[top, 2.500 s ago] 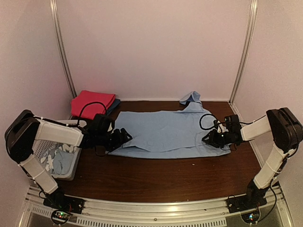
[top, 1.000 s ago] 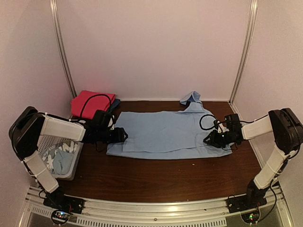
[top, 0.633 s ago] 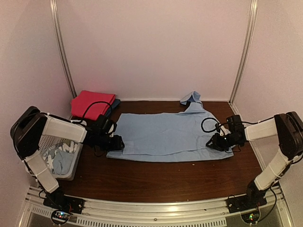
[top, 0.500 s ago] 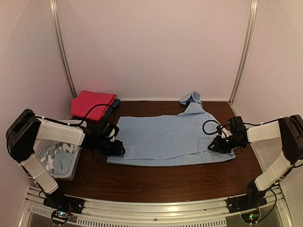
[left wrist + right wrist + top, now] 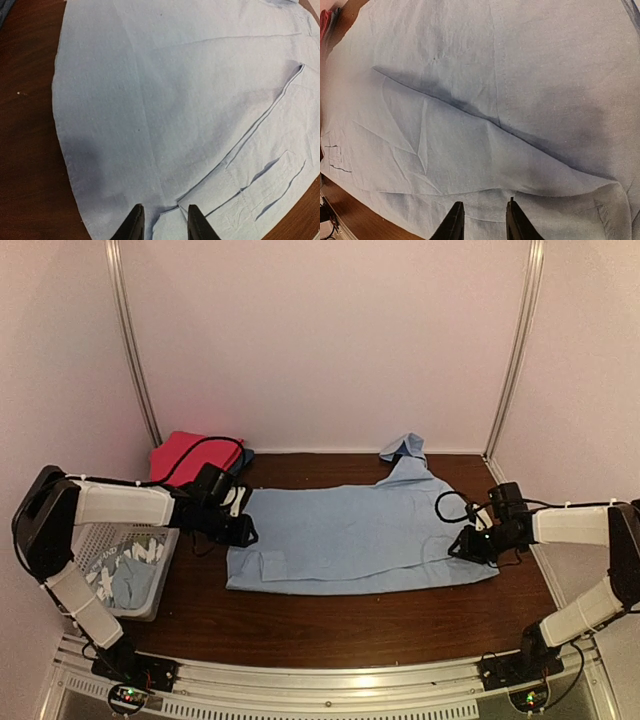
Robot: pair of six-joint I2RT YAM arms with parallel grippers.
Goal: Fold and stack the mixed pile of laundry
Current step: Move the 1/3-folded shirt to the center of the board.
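Basket (image 5: pixel 158 575): a blue garment (image 5: pixel 128 582) is seen inside, unfolded.
Shirt (image 5: pixel 350 530): laid flat on the table (image 5: pixel 330 625), with a sleeve over its front; folding is judged barely begun.
Left tool (image 5: pixel 164 220): parted, nothing gripped, at the left hem.
Right tool (image 5: pixel 482 215): parted and empty, at the right edge.
Far edge: a crumpled blue piece (image 5: pixel 405 448) is unfolded, and a folded stack is seen at the left corner.

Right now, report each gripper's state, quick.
Left gripper: open, over the edge of the light blue shirt, holding nothing.
Right gripper: open, over the same shirt, holding nothing.
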